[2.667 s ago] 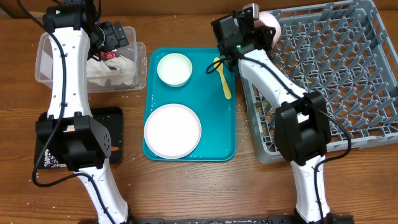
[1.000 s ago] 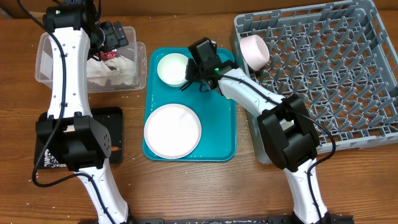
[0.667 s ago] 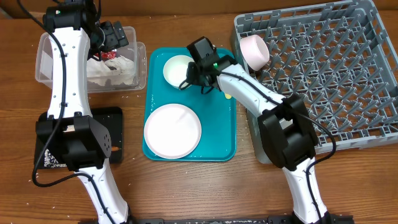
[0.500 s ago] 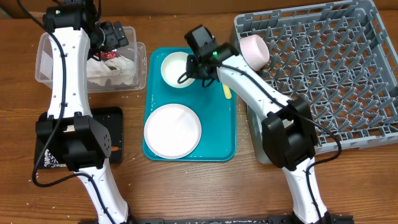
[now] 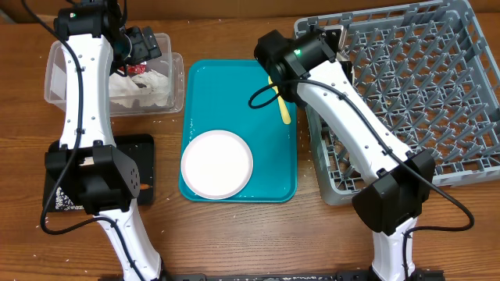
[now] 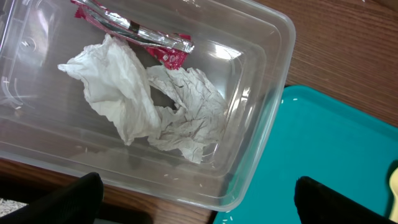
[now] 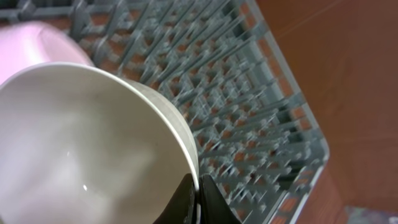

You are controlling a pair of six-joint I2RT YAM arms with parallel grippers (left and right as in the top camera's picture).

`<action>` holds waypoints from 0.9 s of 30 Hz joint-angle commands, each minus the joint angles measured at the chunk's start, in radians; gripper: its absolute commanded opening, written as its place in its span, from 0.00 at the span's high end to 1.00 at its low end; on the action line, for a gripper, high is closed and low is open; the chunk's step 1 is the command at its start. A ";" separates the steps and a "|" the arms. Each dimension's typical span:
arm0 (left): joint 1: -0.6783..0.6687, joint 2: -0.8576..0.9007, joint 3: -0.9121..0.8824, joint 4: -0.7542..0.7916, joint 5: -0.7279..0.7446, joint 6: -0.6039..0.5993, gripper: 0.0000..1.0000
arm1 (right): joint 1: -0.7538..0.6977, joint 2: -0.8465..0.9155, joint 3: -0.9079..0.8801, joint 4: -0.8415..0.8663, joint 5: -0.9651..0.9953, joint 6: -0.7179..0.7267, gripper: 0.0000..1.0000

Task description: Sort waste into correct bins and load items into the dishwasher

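Right gripper [image 7: 194, 196]: fingers closed on the rim of the white bowl [image 7: 81, 143], one finger inside the wall and one outside. The bowl hangs tilted over the grey rack [image 7: 255, 124], with a pale pink dish [image 7: 34, 37] at its 11 o'clock.

Left gripper [image 6: 199, 202]: fingers wide apart, empty, hovering above the clear tub [image 6: 264, 93]. The tub holds the crumpled napkin [image 6: 143, 106] and the red wrapper [image 6: 140, 37].

Handling (judgement): the bowl looks rigid, smooth and fairly light. A one-point rim pinch lets it swing or slip, so lower it slowly between the pegs. The rim is the only practical hold.

View comparison: overhead hides the bowl under the right wrist, but places that wrist at the rack's 10 o'clock corner. It also shows the plate [image 5: 217, 162] at 6 o'clock on the teal tray [image 5: 234, 86] and the yellow spoon [image 5: 283, 108] at the tray's 2 o'clock edge. Only the right wrist view shows the grip. Only the left wrist view shows the tub contents clearly.
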 commanded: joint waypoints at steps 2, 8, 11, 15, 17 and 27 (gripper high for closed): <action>0.004 -0.016 0.021 0.001 -0.010 -0.003 0.00 | -0.012 -0.021 -0.090 0.000 0.289 0.100 0.96; 0.004 -0.016 0.021 0.001 -0.010 -0.003 0.00 | -0.044 -0.022 -0.137 0.000 0.304 0.035 0.96; 0.004 -0.016 0.021 0.001 -0.010 -0.003 0.00 | -0.050 -0.021 -0.148 0.000 0.196 0.039 0.96; 0.004 -0.016 0.021 0.001 -0.010 -0.003 0.00 | -0.081 -0.021 -0.194 0.034 0.162 0.043 0.96; 0.004 -0.016 0.021 0.001 -0.010 -0.003 0.00 | -0.094 -0.021 -0.228 0.067 0.145 0.043 0.96; 0.004 -0.016 0.021 0.001 -0.010 -0.003 0.00 | -0.138 -0.021 -0.338 0.209 0.116 0.034 0.96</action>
